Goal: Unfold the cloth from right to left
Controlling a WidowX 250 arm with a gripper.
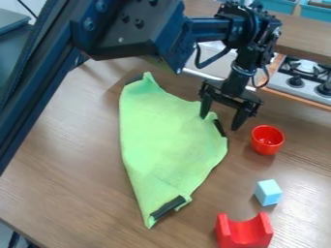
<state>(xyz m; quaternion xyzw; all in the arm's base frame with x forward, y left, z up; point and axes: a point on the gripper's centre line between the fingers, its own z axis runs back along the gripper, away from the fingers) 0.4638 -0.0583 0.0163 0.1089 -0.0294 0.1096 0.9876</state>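
Taking the green cloth on the table as my clock dial, I have the gripper at its 2 o'clock edge, fingers spread apart. Near them at 3 sits a red cup, with a pale blue block at 4, a notched red block at 5 and, farther out at 2, a stove. My arm blocks some tabletop towards 11

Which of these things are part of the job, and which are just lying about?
Part of the job:
- green cloth, spread on the table
- claw, open at the cloth's upper right edge

Just lying about:
- red cup
- light blue block
- red block with a curved notch
- stove, at upper right
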